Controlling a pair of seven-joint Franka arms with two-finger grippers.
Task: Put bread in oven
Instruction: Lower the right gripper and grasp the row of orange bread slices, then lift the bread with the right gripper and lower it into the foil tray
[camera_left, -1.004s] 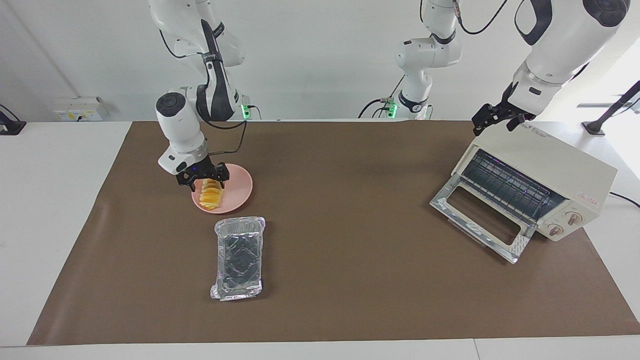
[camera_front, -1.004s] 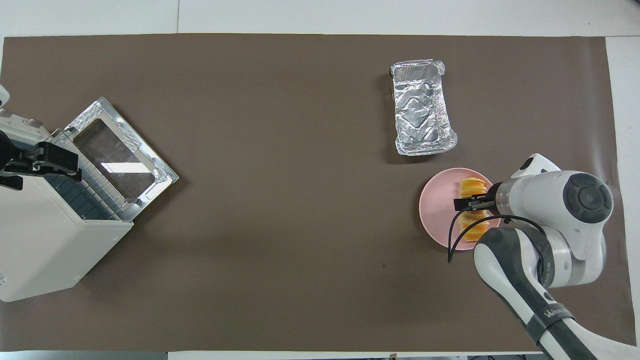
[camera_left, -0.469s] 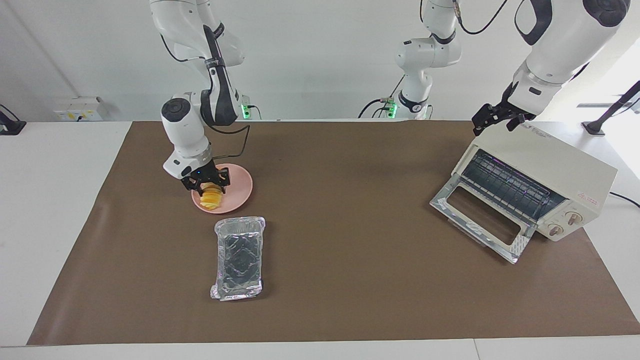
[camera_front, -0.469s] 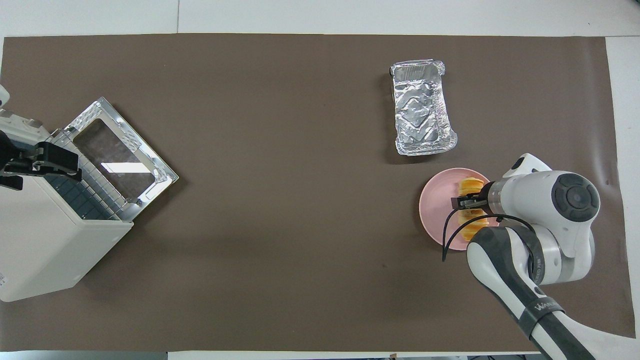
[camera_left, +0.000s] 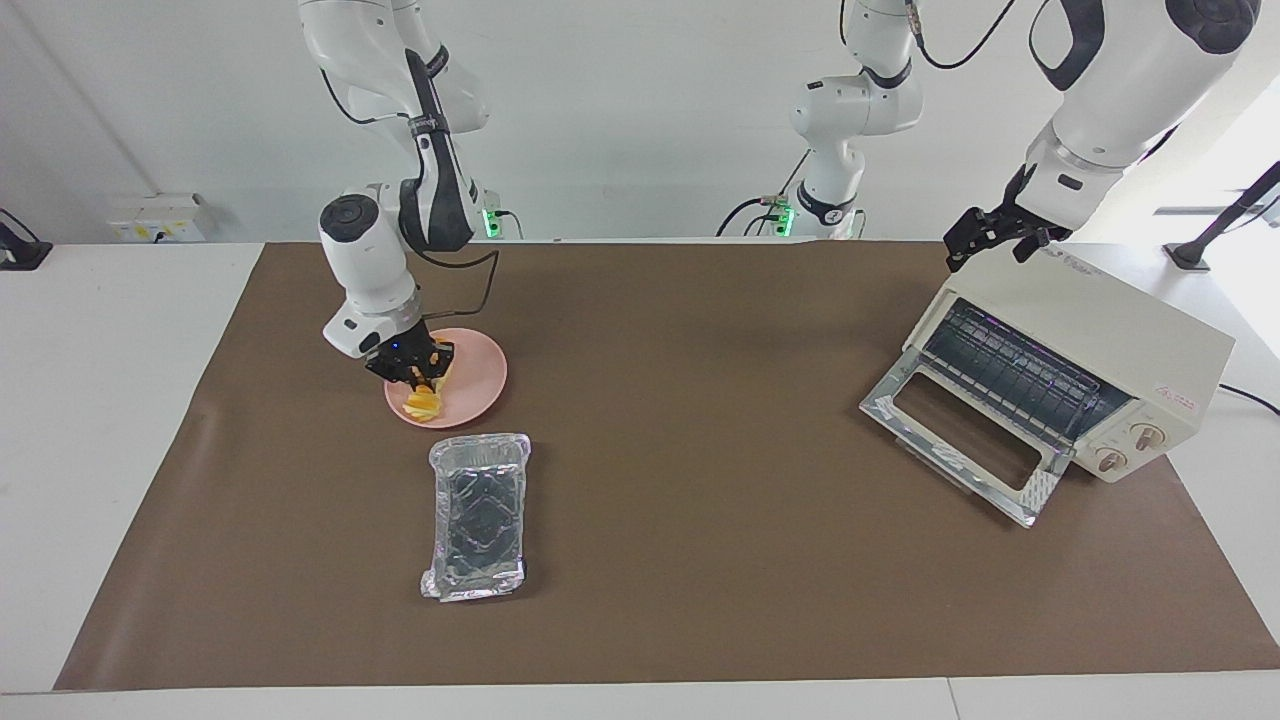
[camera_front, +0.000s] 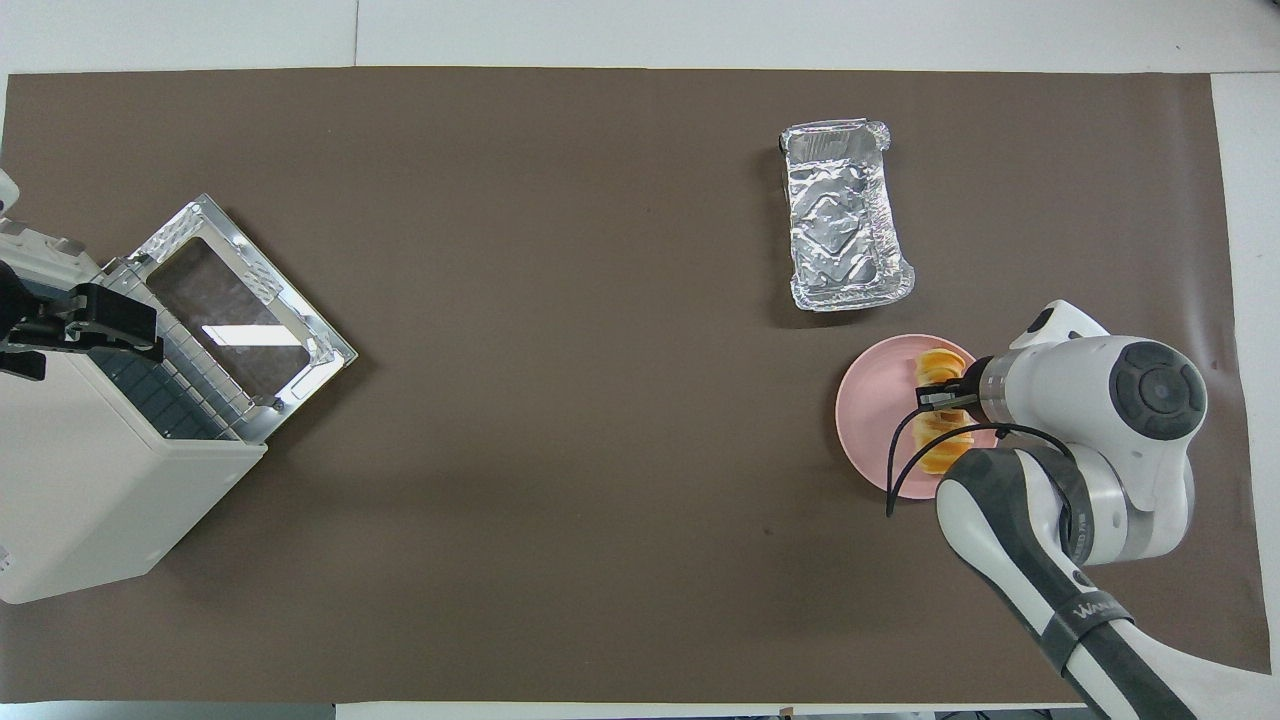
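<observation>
At the left of the facing view, a little above the middle, the right gripper (camera_left: 415, 378) is down on the bread (camera_left: 424, 398), which lies on a pink plate (camera_left: 470, 385). Its fingers are drawn in narrow against the sides of the yellow-orange loaf, pinching it near its middle, while the loaf rests on the plate. In the overhead view the same gripper (camera_front: 938, 398) shows at the right of the frame, its dark fingertips across the bread (camera_front: 940, 440), with the white arm coming in from the lower right corner and covering part of the plate (camera_front: 870, 420).

Just below the plate in the facing view, farther from the robots, a silver foil tray (camera_left: 478, 515) sits on the brown mat (camera_left: 700, 560), close to the plate but not touching it. In the overhead view the tray (camera_front: 845, 230) lies in the upper right of the frame.

At the right of the facing view the oven (camera_left: 1090, 370) stands toward the left arm's end of the table, turned at an angle, its glass door (camera_left: 960, 440) dropped open and lying flat on the mat, the wire rack visible inside. The left gripper (camera_left: 985, 238) hovers over the top edge of the oven, above the door opening, with its fingers spread wide and nothing between them. In the overhead view it appears at the left edge of the frame (camera_front: 85, 325), over the oven (camera_front: 90, 480).
</observation>
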